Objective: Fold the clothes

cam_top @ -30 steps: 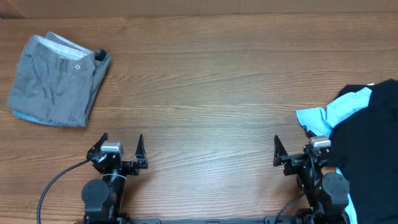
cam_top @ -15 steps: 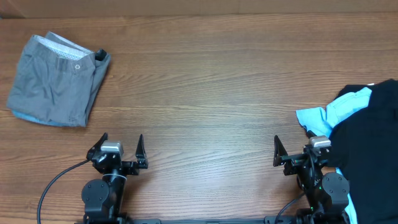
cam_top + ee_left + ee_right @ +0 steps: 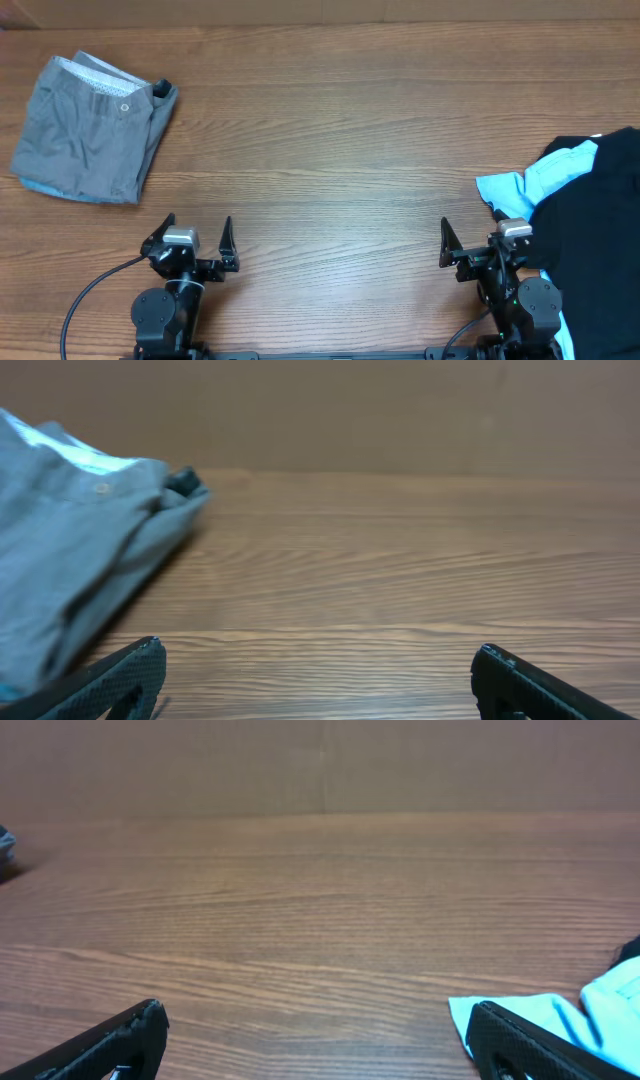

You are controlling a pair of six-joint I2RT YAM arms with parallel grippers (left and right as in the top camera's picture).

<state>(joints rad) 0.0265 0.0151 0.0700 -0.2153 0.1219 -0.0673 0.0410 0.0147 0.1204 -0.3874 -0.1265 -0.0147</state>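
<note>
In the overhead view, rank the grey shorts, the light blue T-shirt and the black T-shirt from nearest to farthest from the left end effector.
From the left end effector:
1. grey shorts, ahead on the far left.
2. light blue T-shirt, across on the right.
3. black T-shirt, at the right edge, beyond the blue one.

grey shorts; black T-shirt; light blue T-shirt; brown wood-grain table

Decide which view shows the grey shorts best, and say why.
Overhead: the grey shorts appear whole and folded. The left wrist view crops them at its left edge; the right wrist view shows only a small grey scrap at its left edge.
</note>
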